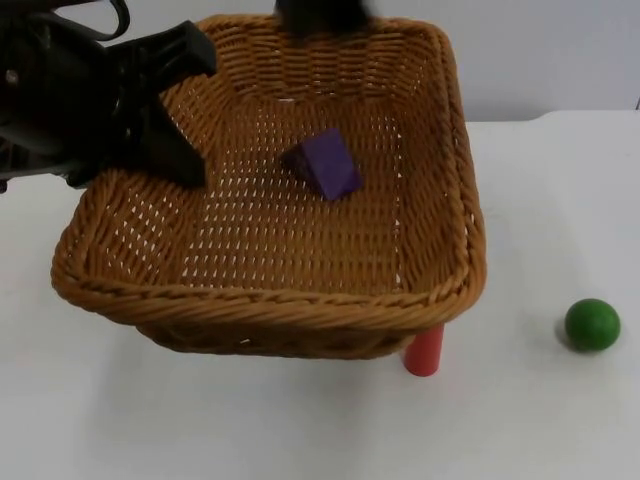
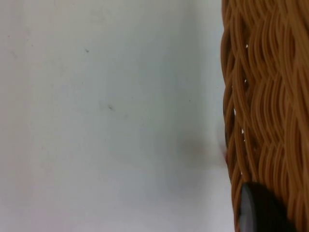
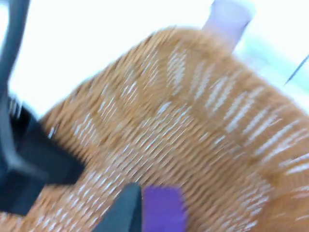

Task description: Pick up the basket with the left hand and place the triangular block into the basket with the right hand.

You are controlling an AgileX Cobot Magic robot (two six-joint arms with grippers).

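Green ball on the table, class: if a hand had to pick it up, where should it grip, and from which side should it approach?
Grip the green ball across its widest middle, coming straight down from above. It is round, so any lower or higher grip would likely slip off. It sits alone on the white table, well apart from the red cylinder and wicker basket, leaving room for fingers on either side.

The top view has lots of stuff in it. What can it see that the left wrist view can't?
Just the top view has the purple triangular block lying inside the basket, a green ball and a red cylinder on the table, and the left end effector on the basket's rim. Just the left wrist view has the wall's outer weave close up. Both have basket and table.
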